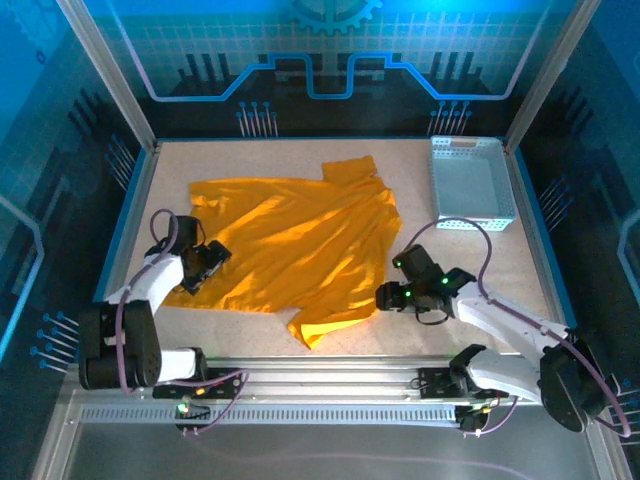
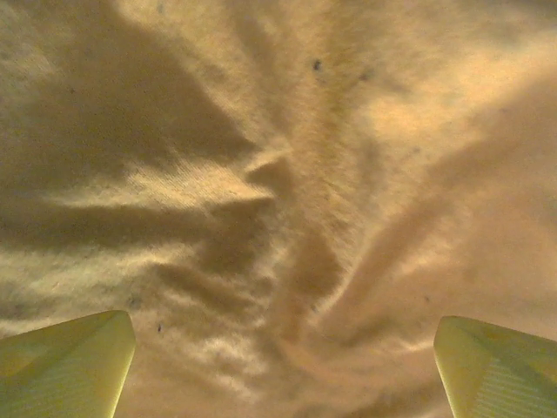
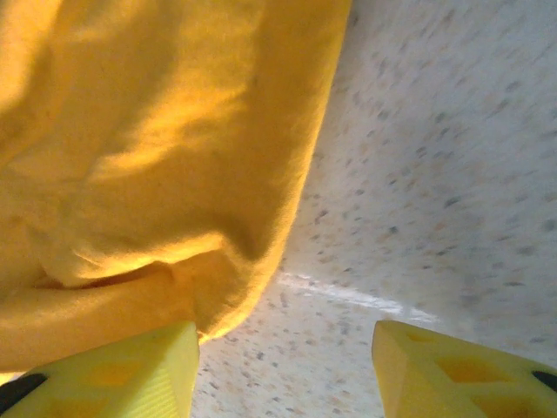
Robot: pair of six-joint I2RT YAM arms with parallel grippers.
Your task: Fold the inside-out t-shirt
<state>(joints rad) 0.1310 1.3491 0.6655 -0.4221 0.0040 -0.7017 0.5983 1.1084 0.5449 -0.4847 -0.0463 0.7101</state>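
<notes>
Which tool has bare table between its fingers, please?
The right tool, at the t-shirt's edge, speckled table between its fingers; the left tool has fabric across its gap.

In the left wrist view the inside-out t-shirt (image 2: 278,174) runs past every edge, and the left pincer (image 2: 278,318) has both fingers (image 2: 65,366) cut off at 6 o'clock. In the right wrist view we lose the t-shirt at 9 and 12 o'clock, and the table (image 3: 452,174) looks blurred to us.

I see the pale perforated plastic basket (image 1: 470,190) behind-right of the orange-yellow thin-fabric t-shirt (image 1: 290,250); left gripper (image 1: 212,262) at its left, right gripper (image 1: 388,297) at its right.
</notes>
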